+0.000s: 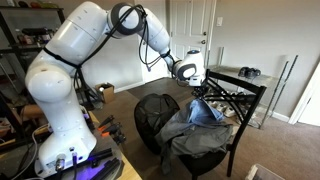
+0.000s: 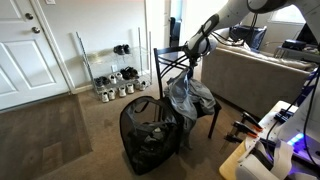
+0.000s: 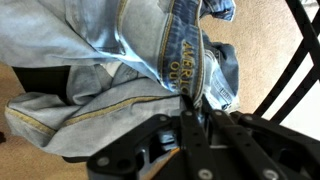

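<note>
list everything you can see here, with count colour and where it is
jeans: one pair, light blue, draped over the chair
chair: one, black frame, on the carpet beside the hamper
hamper: one, black mesh, on the carpet
shoe rack: one, silvery, against the wall near the door
shoes: several, exact count unclear, light and dark, on the shoe rack
door: one, white, closed
sofa: one, grey-beige, behind the chair
arm: one, white, reaching over the chair
jaws: one pair, black, shut on the jeans near the waistband
</note>
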Tool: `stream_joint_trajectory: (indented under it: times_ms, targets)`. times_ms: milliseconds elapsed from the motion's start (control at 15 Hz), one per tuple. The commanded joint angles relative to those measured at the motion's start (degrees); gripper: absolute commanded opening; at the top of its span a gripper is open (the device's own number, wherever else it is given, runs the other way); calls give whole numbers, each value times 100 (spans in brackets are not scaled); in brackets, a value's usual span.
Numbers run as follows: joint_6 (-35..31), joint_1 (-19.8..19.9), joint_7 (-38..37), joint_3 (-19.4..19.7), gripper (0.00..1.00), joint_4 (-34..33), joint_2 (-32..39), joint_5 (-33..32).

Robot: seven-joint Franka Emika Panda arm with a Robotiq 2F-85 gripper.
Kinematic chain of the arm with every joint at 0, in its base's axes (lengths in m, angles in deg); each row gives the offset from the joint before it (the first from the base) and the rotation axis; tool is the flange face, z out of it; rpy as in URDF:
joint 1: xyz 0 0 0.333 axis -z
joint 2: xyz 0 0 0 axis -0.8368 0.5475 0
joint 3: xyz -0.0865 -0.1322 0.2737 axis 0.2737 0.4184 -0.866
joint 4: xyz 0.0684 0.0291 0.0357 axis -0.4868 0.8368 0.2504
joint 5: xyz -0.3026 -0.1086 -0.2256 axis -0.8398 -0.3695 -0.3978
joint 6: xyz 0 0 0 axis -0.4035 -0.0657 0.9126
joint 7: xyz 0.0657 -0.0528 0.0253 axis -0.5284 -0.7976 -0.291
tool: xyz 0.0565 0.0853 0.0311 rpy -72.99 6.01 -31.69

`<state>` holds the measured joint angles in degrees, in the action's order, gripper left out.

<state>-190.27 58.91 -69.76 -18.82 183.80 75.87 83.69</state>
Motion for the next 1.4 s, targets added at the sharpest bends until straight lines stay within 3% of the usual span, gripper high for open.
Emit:
stream_joint_trajectory:
  times_ms: [0,333,800,1067,1333]
  targets:
    - [-55,-37,7,21,2,57,-46,-7]
    - [-613,-508,-69,294,2,885,-839,-139]
    - [-1189,-1582,-212,1072,2,1805,-1925,-741]
    - [-1376,-2437,-225,1843,2,2324,-2540,-1135]
    - [-1530,-3626,-380,2943,2,2798,-3110,-1958]
